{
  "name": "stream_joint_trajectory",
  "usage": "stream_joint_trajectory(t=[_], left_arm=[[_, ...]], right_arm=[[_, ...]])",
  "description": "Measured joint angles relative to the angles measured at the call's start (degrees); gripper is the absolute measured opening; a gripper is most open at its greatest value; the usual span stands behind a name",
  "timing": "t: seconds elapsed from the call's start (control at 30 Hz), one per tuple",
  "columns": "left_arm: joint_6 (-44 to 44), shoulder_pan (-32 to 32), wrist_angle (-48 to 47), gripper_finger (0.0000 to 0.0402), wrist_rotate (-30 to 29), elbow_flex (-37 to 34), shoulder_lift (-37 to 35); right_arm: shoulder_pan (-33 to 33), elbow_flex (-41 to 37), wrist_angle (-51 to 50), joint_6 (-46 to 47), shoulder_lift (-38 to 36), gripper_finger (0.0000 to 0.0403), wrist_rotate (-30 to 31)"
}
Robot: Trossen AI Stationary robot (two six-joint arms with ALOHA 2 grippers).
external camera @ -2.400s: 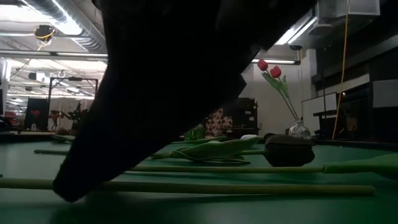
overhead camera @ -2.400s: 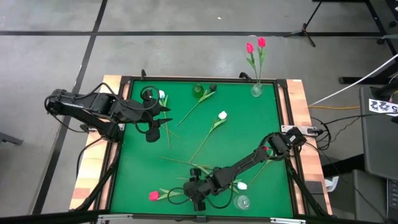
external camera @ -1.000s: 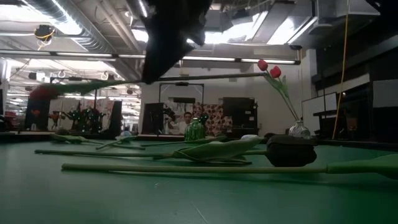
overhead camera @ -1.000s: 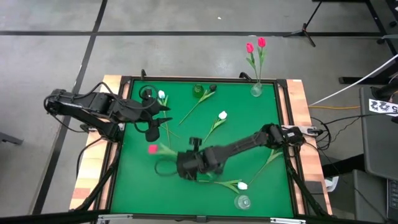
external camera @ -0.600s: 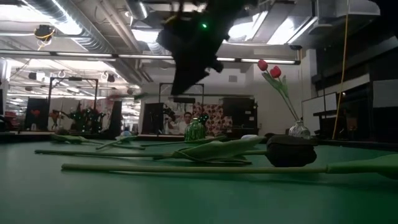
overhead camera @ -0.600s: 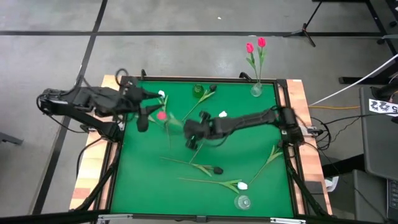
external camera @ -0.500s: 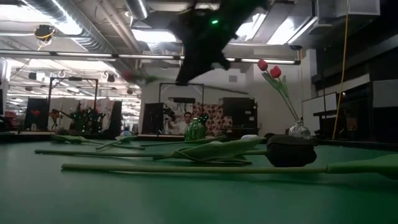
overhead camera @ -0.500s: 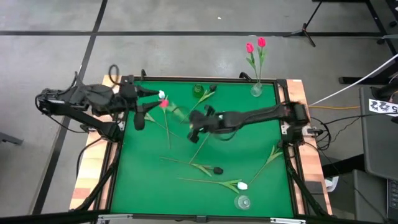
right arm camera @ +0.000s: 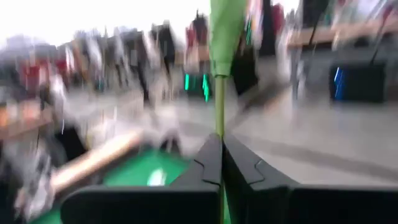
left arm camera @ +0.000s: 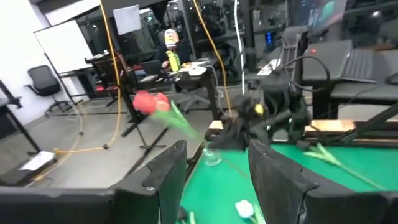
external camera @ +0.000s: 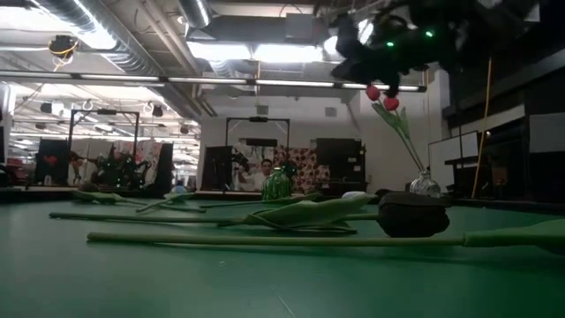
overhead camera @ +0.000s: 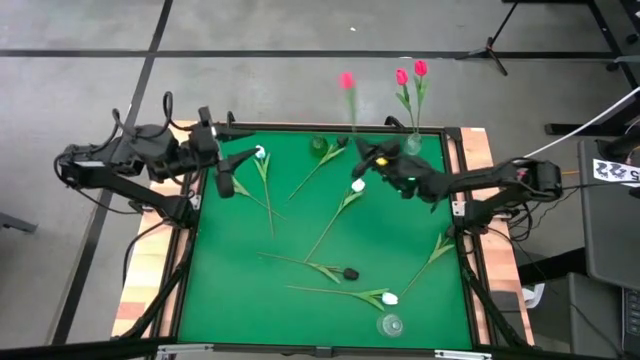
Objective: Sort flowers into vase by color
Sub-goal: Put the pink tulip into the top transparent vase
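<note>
The right gripper (overhead camera: 368,152) hung above the far edge of the green table (overhead camera: 230,290), just beside the clear vase (overhead camera: 412,145) in the far right corner, its fingers (right arm camera: 239,168) pinched tight on the stem of a red-pink tulip (overhead camera: 347,80) that stood upright, its head raised beyond the table's far edge. That vase already held two red-pink tulips (overhead camera: 410,72). The left gripper (overhead camera: 243,168) hovered well away from the vase, over the table's far left corner, its fingers (left arm camera: 163,177) spread apart and holding nothing, with a white tulip (overhead camera: 260,155) lying on the mat just beside it. Nearer the vase, another white tulip (overhead camera: 357,186) lay on the mat. Farther from it, toward the near edge, lay a black tulip (overhead camera: 350,272) and a third white tulip (overhead camera: 390,298), the latter close to a second clear vase (overhead camera: 389,325).
</note>
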Motion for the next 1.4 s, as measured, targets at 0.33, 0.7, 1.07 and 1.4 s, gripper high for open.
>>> stream_joint_trajectory(t=[0.33, 0.7, 1.07, 1.4], left_arm=[[0.8, 6.1, 0.0, 0.0169, 0.0, 0.0, 3.4], [-0.5, 12.2, 1.6, 0.0169, 0.0, -0.1, 9.7], [0.4, 16.2, 3.6, 0.0169, 0.0, 0.0, 13.4], [0.6, 18.1, 5.0, 0.0168, 0.1, 0.0, 14.0]], right_arm=[[-12.2, -16.0, 33.8, -16.3, -1.7, 0.0, -10.0], [-33.3, -26.5, 40.2, -14.5, -8.3, 0.0, -26.7], [-48.9, -26.9, 39.7, -12.6, -7.2, 0.0, -39.9], [-54.3, -26.3, 40.1, -11.7, -1.8, 0.0, -46.1]])
